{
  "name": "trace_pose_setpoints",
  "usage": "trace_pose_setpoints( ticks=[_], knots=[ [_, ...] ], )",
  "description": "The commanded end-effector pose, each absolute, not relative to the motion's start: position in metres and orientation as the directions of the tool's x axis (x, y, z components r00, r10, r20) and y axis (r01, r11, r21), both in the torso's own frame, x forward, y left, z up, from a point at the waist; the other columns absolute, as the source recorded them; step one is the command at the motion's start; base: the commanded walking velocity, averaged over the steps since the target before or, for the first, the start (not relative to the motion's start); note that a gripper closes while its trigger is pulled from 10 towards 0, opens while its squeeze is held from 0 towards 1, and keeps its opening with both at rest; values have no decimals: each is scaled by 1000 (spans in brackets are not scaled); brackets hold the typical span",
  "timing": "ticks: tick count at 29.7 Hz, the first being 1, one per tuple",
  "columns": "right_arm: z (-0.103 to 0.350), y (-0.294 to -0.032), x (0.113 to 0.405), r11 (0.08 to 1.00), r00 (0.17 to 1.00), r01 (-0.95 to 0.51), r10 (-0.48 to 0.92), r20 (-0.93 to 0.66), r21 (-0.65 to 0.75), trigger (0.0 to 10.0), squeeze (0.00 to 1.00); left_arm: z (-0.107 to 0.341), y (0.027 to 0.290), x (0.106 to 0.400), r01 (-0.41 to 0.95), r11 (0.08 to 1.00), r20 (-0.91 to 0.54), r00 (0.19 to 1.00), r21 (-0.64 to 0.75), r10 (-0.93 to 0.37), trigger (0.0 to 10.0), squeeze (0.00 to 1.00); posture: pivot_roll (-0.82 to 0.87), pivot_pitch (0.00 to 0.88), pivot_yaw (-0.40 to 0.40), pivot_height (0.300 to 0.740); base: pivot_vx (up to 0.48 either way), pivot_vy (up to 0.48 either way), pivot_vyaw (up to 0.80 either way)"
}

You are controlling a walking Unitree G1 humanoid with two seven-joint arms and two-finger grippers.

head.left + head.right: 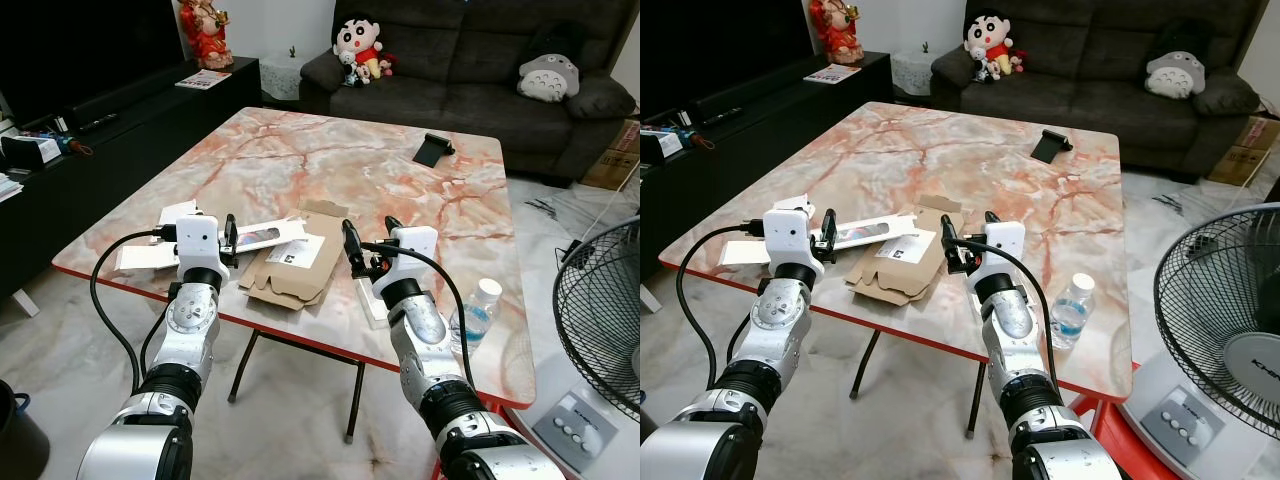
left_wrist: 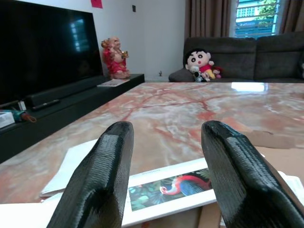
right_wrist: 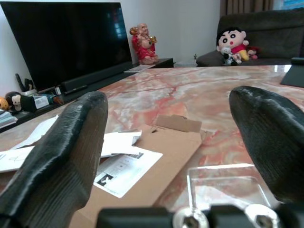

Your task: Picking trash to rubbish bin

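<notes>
On the marble table (image 1: 330,160) near its front edge lie a flattened cardboard box (image 1: 290,268), a long white box with a flamingo picture (image 2: 166,187), white paper sheets (image 1: 140,257) and a clear plastic piece (image 3: 223,183). A plastic water bottle (image 1: 474,312) stands at the front right corner. My left gripper (image 1: 226,240) hovers open just above the white box and papers. My right gripper (image 1: 369,240) is open over the cardboard's right side and the clear plastic. Nothing is between either pair of fingers.
A black phone stand (image 1: 432,150) sits far right on the table. A standing fan (image 1: 600,320) is close on the right. A dark sofa (image 1: 470,60) with plush toys stands behind, a TV cabinet (image 1: 120,120) on the left, a dark container (image 1: 15,430) on the floor at lower left.
</notes>
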State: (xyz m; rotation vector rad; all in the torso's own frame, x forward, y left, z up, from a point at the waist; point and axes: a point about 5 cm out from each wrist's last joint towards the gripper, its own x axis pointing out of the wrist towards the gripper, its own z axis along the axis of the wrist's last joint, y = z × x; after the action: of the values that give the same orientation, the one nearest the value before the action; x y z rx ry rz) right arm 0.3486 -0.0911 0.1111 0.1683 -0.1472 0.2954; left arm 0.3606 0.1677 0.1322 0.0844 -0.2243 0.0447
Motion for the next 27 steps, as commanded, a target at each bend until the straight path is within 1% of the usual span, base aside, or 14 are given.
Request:
trace_pose_setpoints(
  ticks=[1, 14, 15, 24, 27],
  knots=[
    [110, -92, 350, 944, 950, -294, 272, 151, 151, 10000, 1000, 134, 166, 362, -41, 996, 223, 975, 79, 22, 10000, 0, 2, 0, -14, 740, 0, 0, 0],
    [108, -91, 351, 950, 956, -281, 264, 124, 139, 10000, 1000, 134, 169, 362, -48, 996, 217, 976, 80, 30, 10000, 0, 4, 0, -19, 740, 0, 0, 0],
    [108, -91, 351, 951, 956, -280, 265, 124, 132, 10000, 0, 134, 170, 362, -51, 996, 217, 976, 78, 33, 10000, 0, 4, 0, -21, 740, 0, 0, 0],
    [110, -91, 353, 952, 957, -276, 260, 125, 133, 10000, 0, 133, 172, 361, -60, 995, 210, 977, 77, 43, 10000, 0, 4, 0, -21, 740, 0, 0, 0],
    [110, -89, 352, 951, 956, -279, 263, 128, 134, 10000, 0, 133, 173, 361, -68, 995, 210, 976, 77, 51, 10000, 0, 4, 0, -21, 740, 265, 0, 0]
  ],
)
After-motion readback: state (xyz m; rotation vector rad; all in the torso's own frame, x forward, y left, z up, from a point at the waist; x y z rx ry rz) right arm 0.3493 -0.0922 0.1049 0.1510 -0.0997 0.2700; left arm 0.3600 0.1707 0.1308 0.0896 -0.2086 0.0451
